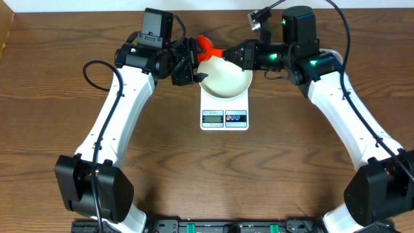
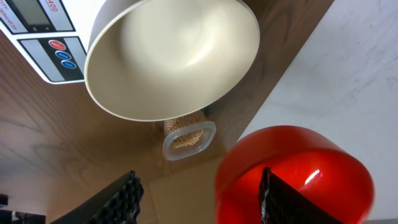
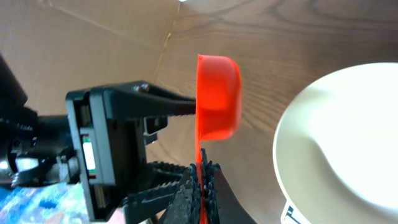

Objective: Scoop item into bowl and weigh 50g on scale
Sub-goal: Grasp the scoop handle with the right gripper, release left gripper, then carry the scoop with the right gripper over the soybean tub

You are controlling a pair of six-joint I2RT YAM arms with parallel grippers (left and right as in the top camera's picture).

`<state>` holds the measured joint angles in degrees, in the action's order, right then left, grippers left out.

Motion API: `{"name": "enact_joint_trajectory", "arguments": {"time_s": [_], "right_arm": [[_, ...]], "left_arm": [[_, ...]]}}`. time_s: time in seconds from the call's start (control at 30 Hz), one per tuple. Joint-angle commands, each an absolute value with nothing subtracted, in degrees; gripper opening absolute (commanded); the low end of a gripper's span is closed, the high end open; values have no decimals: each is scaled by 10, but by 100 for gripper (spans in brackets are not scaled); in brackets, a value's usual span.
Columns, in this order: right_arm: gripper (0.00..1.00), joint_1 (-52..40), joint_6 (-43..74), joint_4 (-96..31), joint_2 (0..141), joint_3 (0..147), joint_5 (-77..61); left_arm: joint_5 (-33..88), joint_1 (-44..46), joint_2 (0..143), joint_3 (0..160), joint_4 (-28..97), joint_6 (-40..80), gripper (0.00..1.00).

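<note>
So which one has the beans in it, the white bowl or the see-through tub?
The see-through tub: tan beans show inside it. The white bowl on the scale has nothing in it.

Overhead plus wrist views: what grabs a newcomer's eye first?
The red scoop stands out as the only bright colour. It is clamped by its handle in the right gripper at the far side of the table, with the open left gripper beside it. Just in front sits the empty white bowl on the scale. The left wrist view also shows a clear tub of beans behind the bowl.
</note>
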<state>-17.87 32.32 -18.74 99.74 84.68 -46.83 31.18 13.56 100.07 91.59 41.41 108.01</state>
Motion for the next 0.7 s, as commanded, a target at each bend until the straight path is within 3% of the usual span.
{"name": "enact_joint_trajectory", "arguments": {"time_s": [0.0, 0.17, 0.33, 0.53, 0.67], "right_arm": [[1, -163, 335, -187, 998, 854, -444], [1, -128, 333, -187, 998, 854, -436], [1, -60, 317, -187, 996, 854, -444], [1, 19, 272, -222, 966, 855, -453], [1, 66, 229, -273, 931, 855, -430]], "left_arm": [[311, 136, 1000, 921, 415, 1076, 62], [310, 136, 1000, 921, 386, 989, 62], [325, 136, 999, 921, 246, 693, 62], [318, 131, 999, 921, 222, 558, 63], [335, 121, 999, 921, 222, 406, 64]]}}
